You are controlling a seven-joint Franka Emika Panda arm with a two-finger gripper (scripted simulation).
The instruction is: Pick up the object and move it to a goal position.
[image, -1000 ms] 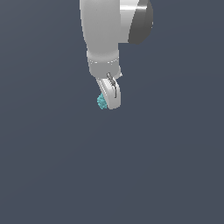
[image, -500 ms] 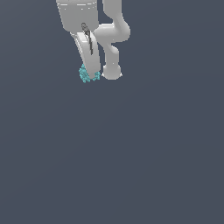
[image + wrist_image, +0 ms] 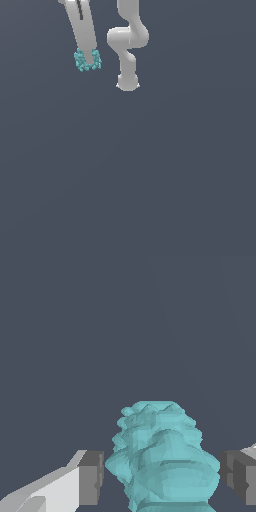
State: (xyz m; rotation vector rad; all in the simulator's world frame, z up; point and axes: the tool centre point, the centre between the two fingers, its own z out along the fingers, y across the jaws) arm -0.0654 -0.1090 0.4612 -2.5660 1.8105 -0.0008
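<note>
The object (image 3: 80,61) is a small teal-cyan lumpy ball, held high near the top of the exterior view, toward that view's left. My gripper (image 3: 89,63) is shut on it; one white finger (image 3: 86,35) crosses in front of the ball and hides its middle. In the wrist view the bumpy object (image 3: 160,456) fills the space between the two grey pads (image 3: 91,477), and the gripper (image 3: 162,476) clamps it from both sides.
The arm's white base and lower links (image 3: 127,50) stand to the exterior view's right of the gripper. The dark grey floor (image 3: 150,175) spreads below, with nothing else on it in view.
The gripper has carried the object further up and toward the exterior view's left. The hand has risen mostly out of the frame's top, leaving only its lower edge and the fingers showing.
</note>
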